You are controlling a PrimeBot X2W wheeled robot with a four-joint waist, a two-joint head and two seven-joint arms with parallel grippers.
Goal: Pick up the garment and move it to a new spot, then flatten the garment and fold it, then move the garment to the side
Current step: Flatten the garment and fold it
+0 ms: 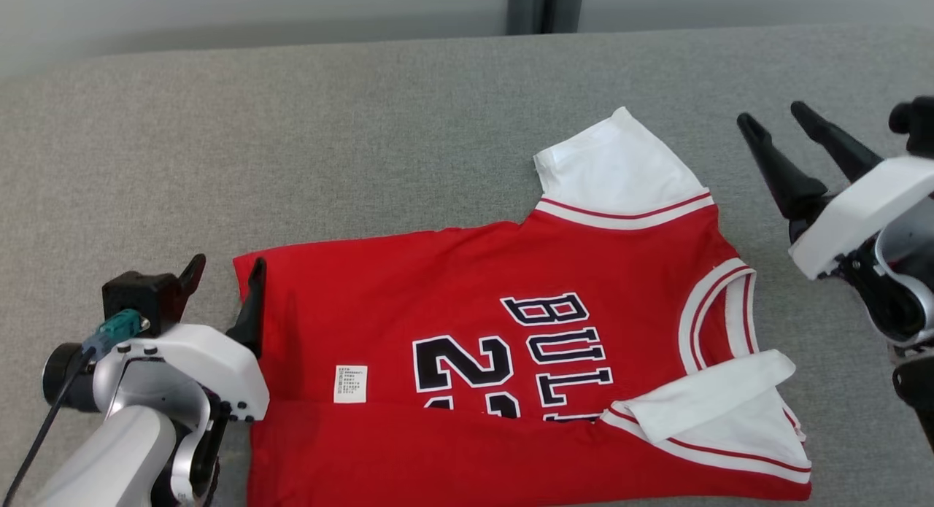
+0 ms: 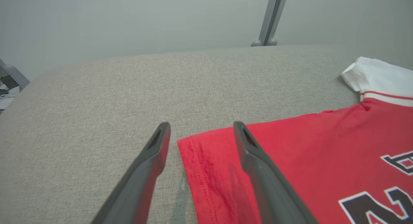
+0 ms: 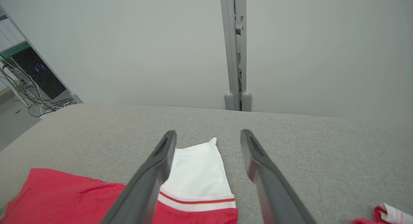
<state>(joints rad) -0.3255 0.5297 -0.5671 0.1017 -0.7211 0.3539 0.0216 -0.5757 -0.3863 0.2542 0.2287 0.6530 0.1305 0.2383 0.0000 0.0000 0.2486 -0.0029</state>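
both open, the left pincer point(image 1: 226, 272) and right pincer point(image 1: 772, 116) flank a smooth red jersey point(image 1: 438, 295) on coarse grey weave point(image 1: 292, 142).

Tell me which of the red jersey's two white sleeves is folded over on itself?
The nearer white sleeve: a flap is doubled back across it, while the farther white sleeve lies spread flat on the grey fabric surface.

Your left gripper point(image 1: 226, 270) sits at lower left, fingers pointing up the head view, jaws spread wide and empty. Your pale left forearm point(image 1: 109, 456) comes in from the bottom corner. Your right gripper point(image 1: 771, 119) is at the right edge, fingers angled up and leftward, jaws wide too, gripping nothing. In both wrist views the fingers stand well apart
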